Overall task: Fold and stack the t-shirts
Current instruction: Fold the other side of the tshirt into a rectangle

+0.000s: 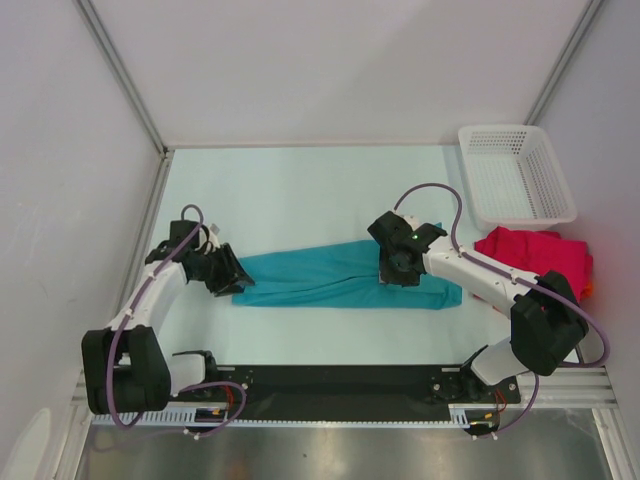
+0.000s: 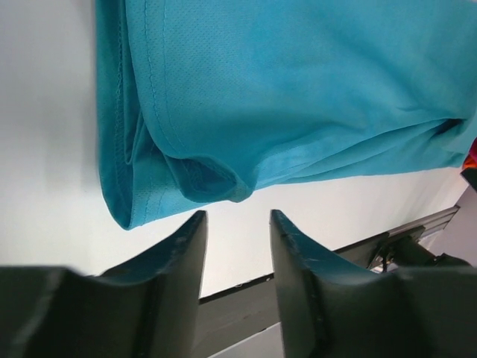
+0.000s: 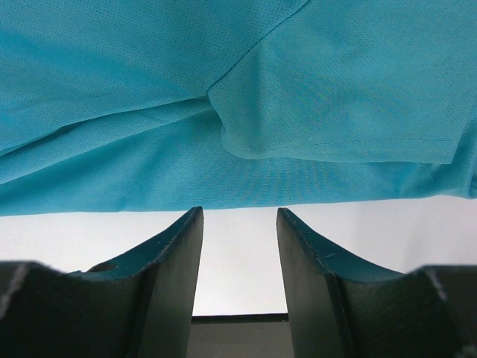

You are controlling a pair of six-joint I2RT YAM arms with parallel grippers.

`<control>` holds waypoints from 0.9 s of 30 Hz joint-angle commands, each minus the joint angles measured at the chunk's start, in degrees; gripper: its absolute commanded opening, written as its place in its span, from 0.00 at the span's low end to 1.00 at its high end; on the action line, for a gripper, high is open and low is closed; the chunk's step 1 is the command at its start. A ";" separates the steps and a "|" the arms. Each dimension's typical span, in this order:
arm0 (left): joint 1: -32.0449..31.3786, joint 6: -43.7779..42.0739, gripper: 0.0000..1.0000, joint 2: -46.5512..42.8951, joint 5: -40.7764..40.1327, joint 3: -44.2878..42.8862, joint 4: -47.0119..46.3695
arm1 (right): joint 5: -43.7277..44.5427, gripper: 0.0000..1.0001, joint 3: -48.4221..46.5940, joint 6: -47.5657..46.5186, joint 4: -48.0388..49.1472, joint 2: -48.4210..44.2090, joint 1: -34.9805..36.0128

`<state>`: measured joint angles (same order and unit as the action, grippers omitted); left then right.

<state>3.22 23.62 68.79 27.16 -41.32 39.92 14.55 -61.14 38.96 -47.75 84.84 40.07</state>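
The teal t-shirt [image 1: 320, 275] lies on the table as a long flat band running left to right. At its left end my left gripper [image 1: 232, 278] stands open just short of the hem. In the left wrist view the folded corner [image 2: 186, 179] sits beyond the left gripper [image 2: 237, 220], with nothing between the fingers. My right gripper [image 1: 398, 270] hovers over the band's right part. It is open too, and the teal cloth [image 3: 223, 97] lies past the right gripper [image 3: 238, 212]. A crimson-pink t-shirt [image 1: 535, 255] lies crumpled at the right, with an orange edge [image 1: 590, 290] under it.
A white mesh basket [image 1: 515, 175] stands at the back right, beside the crimson shirt. The black base rail [image 1: 330, 385] runs along the near edge. Grey walls close in the table on the left, the back and the right.
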 commanded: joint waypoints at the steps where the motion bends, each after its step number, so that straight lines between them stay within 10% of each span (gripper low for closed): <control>1: -0.41 0.20 0.42 1.86 -0.17 0.80 -3.44 | 0.66 0.49 -1.17 -0.20 0.46 0.07 0.35; 6: -0.32 0.29 0.36 4.07 0.44 0.72 -4.68 | 1.36 0.49 -1.26 -0.29 -0.42 -0.64 0.27; 11: -0.32 -0.15 0.00 3.37 0.79 0.28 -3.98 | 1.36 0.49 -0.56 -0.46 -0.59 -1.95 -0.26; 27: -0.32 -1.03 0.00 -9.82 -4.92 -0.52 7.45 | 0.22 0.49 1.47 -3.10 -0.59 -5.91 -3.51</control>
<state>3.11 23.44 61.91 24.53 -42.06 44.60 14.55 -60.18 37.41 -48.16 81.08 37.54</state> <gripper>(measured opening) 0.007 0.491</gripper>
